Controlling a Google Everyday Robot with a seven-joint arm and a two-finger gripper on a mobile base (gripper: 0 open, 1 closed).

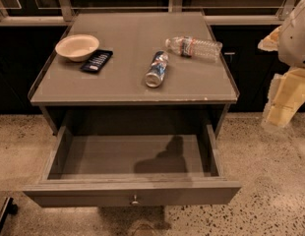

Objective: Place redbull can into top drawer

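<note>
Grey table (118, 90) with its top drawer (83, 193) pulled wide open below. What looks like the hand (284, 102) hangs off the table's right side, well apart from everything; it's wide open. On top we see a water bottle (194, 47) lying down, a bowl (77, 47), the redbull can (157, 69) on its side near the bottle, and a dark packet (96, 61) by the bowl.

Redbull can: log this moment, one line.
redbull can lying on cabinet top | top drawer open, empty | gripper at frame right, apart from can
</note>
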